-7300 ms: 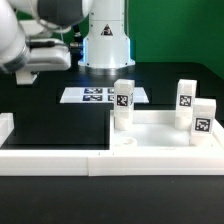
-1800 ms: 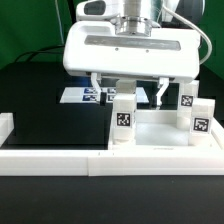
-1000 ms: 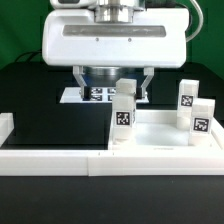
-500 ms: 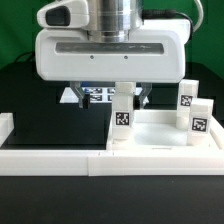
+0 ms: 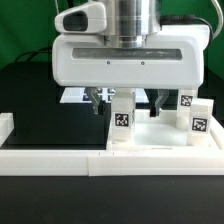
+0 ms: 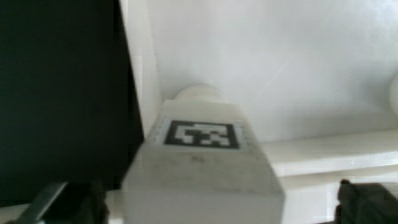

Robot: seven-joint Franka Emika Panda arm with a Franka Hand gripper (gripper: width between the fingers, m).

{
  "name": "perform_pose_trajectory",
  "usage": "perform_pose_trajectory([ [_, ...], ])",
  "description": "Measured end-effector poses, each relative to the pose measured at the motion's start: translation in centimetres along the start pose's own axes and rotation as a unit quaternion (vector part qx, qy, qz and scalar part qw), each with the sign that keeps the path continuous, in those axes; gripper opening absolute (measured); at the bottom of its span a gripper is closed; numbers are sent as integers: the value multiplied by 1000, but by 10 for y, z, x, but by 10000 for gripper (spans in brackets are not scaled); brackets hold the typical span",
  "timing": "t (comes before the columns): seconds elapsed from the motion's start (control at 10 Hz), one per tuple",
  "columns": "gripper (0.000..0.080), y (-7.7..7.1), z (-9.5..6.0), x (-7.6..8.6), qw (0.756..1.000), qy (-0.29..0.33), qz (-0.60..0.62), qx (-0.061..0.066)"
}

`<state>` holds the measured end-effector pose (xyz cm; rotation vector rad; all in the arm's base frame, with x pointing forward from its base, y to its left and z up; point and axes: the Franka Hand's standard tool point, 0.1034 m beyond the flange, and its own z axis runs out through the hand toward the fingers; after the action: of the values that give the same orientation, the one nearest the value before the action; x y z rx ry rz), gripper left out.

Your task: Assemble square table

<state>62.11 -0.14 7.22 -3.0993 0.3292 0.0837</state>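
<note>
A white leg block (image 5: 122,114) with a tag stands upright at the left edge of the white square slab (image 5: 160,137). My gripper (image 5: 127,100) hangs right over it, open, with one finger (image 5: 95,99) on each side of the block's upper part and gaps to the block. In the wrist view the leg block (image 6: 201,150) with its tag fills the middle, between the dark fingertips (image 6: 370,196) of the gripper (image 6: 210,200), with the slab (image 6: 267,60) behind it. Two more leg blocks (image 5: 185,99) (image 5: 203,119) stand on the exterior view's right.
The long low white border wall (image 5: 50,155) runs along the front with a raised end at the exterior view's left. The marker board (image 5: 74,96) lies behind, partly hidden by my gripper. Black table (image 5: 50,110) lies left of the slab.
The arm has come from the upper left to over the leg block. In the last second the gripper has shifted right and lower, so its fingers now straddle the block.
</note>
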Motion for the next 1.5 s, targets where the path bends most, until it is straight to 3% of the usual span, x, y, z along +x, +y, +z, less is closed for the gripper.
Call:
perform_pose_trajectory([
  [0.1,470,0,0,0,1000,0,10,0],
  [0.2,470,0,0,0,1000,0,16,0],
  [0.3,287,0,0,0,999,0,34,0],
  [0.9,291,-1,1,1,974,4,228,1],
  [1.1,291,4,2,7,945,29,324,15],
  [1.2,291,7,2,9,928,32,371,26],
  [1.5,291,5,3,4,818,29,571,56],
])
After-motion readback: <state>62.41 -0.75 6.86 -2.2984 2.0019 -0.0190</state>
